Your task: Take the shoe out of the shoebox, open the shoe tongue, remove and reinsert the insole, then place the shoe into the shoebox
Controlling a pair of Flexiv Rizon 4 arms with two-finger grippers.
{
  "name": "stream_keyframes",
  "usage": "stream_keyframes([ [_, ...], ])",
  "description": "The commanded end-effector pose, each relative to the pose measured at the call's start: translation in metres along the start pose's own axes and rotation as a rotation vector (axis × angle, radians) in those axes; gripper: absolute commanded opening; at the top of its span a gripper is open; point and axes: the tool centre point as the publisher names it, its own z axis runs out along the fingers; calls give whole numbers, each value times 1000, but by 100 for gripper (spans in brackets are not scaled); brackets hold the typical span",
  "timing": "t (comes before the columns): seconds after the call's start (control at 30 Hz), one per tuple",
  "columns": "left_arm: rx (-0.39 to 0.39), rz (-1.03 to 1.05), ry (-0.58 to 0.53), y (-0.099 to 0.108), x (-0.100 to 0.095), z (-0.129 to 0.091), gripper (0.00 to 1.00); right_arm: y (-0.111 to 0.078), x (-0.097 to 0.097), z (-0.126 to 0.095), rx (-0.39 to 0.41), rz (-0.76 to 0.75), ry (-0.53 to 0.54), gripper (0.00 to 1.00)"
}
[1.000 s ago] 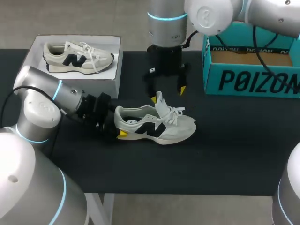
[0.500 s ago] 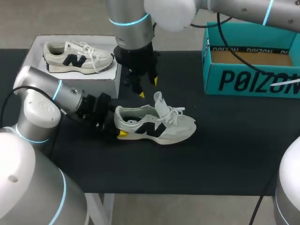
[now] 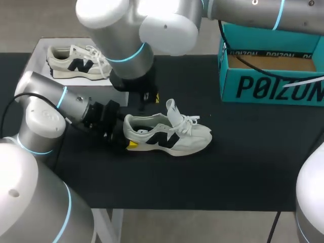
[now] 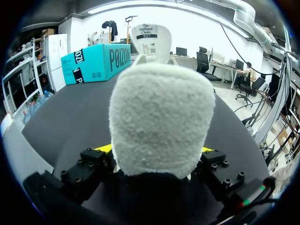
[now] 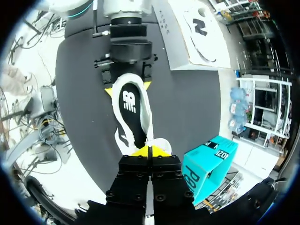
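Observation:
A white shoe with a dark logo [image 3: 172,136] lies on its sole on the black table, toe to the right and tongue standing up. My left gripper [image 3: 129,142] is shut on its heel; in the left wrist view the fuzzy heel [image 4: 161,117] fills the space between the yellow tips. From above, the dark insole [image 5: 129,101] shows inside the shoe. My right gripper [image 3: 153,97] hangs just behind the shoe's heel end, shut with nothing in it [image 5: 151,151]. The teal shoebox [image 3: 273,86] stands open at the back right.
A second white shoe [image 3: 83,62] lies on a white tray [image 3: 121,83] at the back left, close to my right arm's wrist. My right arm reaches across the table from the right, above the space between shoebox and shoe.
My right gripper has closed from wide open and swung left, from over the tongue to behind the heel end. The left gripper and the shoe have not moved.

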Motion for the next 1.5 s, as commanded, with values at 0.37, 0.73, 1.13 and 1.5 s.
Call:
stream_keyframes([
  [0.37, 1, 0, -2, 4, 0, 3, 0, 12, 32, 58, -109, -152, 103, 0],
  [0.73, 1, 0, -2, 4, 0, 3, 0, 16, 31, 62, -93, -111, 122, 0],
  [1.13, 1, 0, -2, 4, 0, 3, 0, 34, 31, 101, -79, -111, 163, 0],
  [1.5, 1, 0, -2, 4, 0, 3, 0, 27, 27, 123, -62, -92, 193, 0],
])
